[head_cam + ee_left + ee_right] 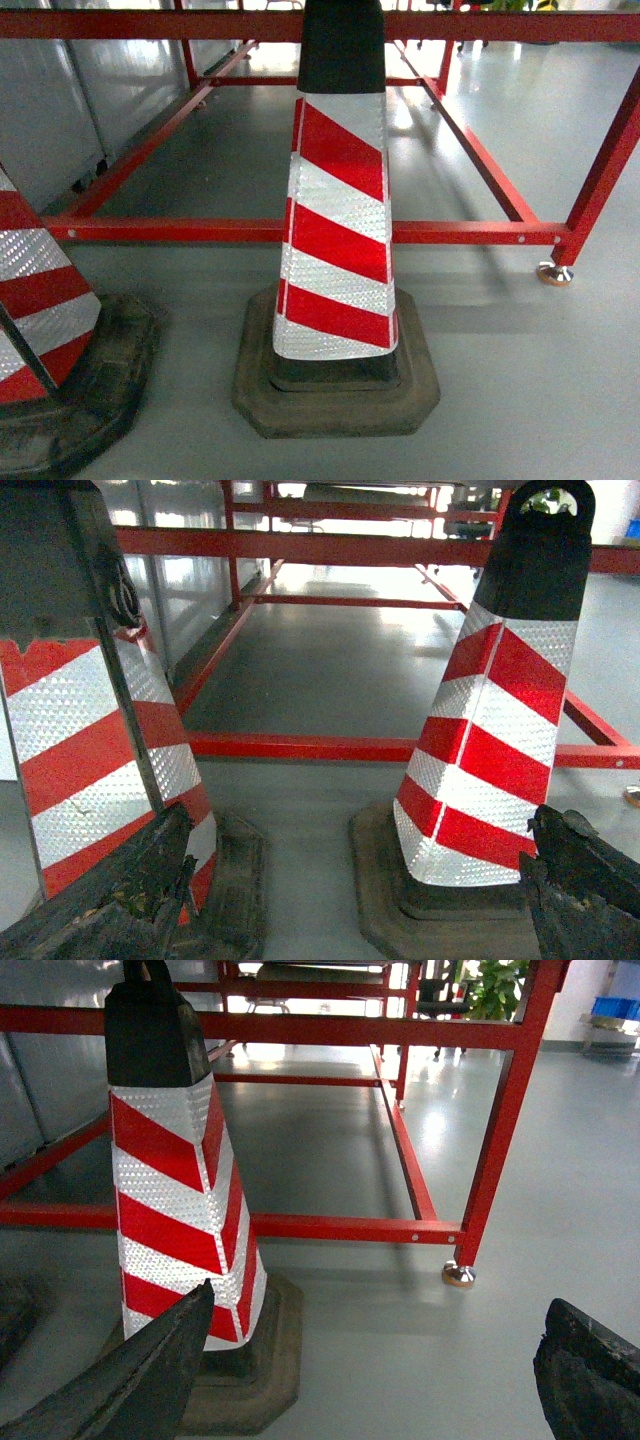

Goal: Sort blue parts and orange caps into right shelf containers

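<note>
Blue crates show only far off, at the top right edge of the right wrist view, with a small blue shape at the top right edge of the left wrist view too. Both claws stand open and hold nothing: the left gripper (355, 895) and the right gripper (375, 1370) each show two dark fingers spread wide apart, low over the grey floor (520, 390). Directly ahead stands a red-and-white striped cone (338, 225) on a dark rubber base, a second cone (40, 300) just beside it on the left, and behind them the low red metal frame (470, 232) with its round foot (555, 273) on the floor.
</note>
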Available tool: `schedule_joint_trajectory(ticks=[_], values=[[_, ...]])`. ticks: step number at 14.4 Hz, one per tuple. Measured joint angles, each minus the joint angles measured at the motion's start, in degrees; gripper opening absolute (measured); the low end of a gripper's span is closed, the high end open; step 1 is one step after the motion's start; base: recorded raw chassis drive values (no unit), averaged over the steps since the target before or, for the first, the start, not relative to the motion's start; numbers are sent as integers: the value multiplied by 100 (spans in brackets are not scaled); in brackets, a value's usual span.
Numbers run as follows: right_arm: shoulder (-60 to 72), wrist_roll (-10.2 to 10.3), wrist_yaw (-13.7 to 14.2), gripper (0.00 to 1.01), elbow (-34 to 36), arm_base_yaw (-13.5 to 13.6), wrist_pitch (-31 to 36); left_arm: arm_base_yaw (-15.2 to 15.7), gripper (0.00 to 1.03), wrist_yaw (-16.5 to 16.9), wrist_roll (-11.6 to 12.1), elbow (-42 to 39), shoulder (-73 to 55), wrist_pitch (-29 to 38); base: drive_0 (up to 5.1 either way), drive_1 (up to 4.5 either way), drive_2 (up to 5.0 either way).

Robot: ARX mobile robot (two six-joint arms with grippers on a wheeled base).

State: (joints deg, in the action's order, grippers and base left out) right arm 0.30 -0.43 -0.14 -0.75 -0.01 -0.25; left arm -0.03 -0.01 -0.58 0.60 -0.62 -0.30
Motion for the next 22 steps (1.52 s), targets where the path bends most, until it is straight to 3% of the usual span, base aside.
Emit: schedule_joint_trajectory(ticks=[22], values=[[0,0,0,98,0,0,-2,0,98,0,0,0,0,0,0,0,0]])
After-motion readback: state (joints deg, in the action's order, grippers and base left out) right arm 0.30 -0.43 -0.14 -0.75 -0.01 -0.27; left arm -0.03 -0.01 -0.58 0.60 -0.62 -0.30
